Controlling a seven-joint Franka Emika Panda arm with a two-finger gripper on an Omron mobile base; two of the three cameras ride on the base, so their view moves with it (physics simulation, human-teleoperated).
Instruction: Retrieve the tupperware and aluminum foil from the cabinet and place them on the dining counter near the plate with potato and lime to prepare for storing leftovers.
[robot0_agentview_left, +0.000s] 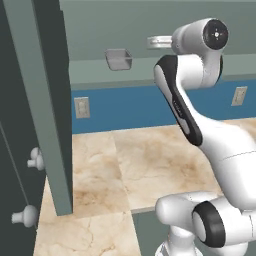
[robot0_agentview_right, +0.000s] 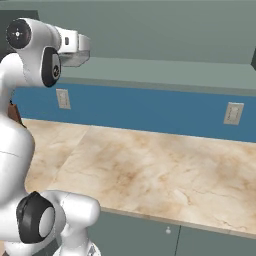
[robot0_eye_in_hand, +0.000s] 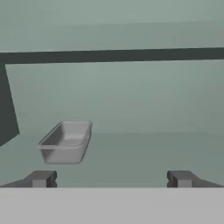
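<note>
A beige veined marble surface (robot0_agentview_left: 150, 160) runs across the middle of both base views, backed by a blue wall band (robot0_agentview_right: 150, 112) carrying pale outlets (robot0_agentview_right: 233, 113). Above it, the open cabinet (robot0_agentview_left: 100, 30) shows a pale grey-green shelf (robot0_agentview_right: 165, 70). Its door (robot0_agentview_left: 47, 100) stands open at the left of the left base view. The tupperware (robot0_eye_in_hand: 65, 142) sits on the shelf, lower left in the hand view and upper centre in the left base view. The gripper (robot0_eye_in_hand: 111, 178) faces into the cabinet, jaws wide apart and holding nothing, the tupperware ahead of the left fingertip. Grey-green base cabinets (robot0_agentview_right: 175, 240) lie along the bottom of the right base view.
</note>
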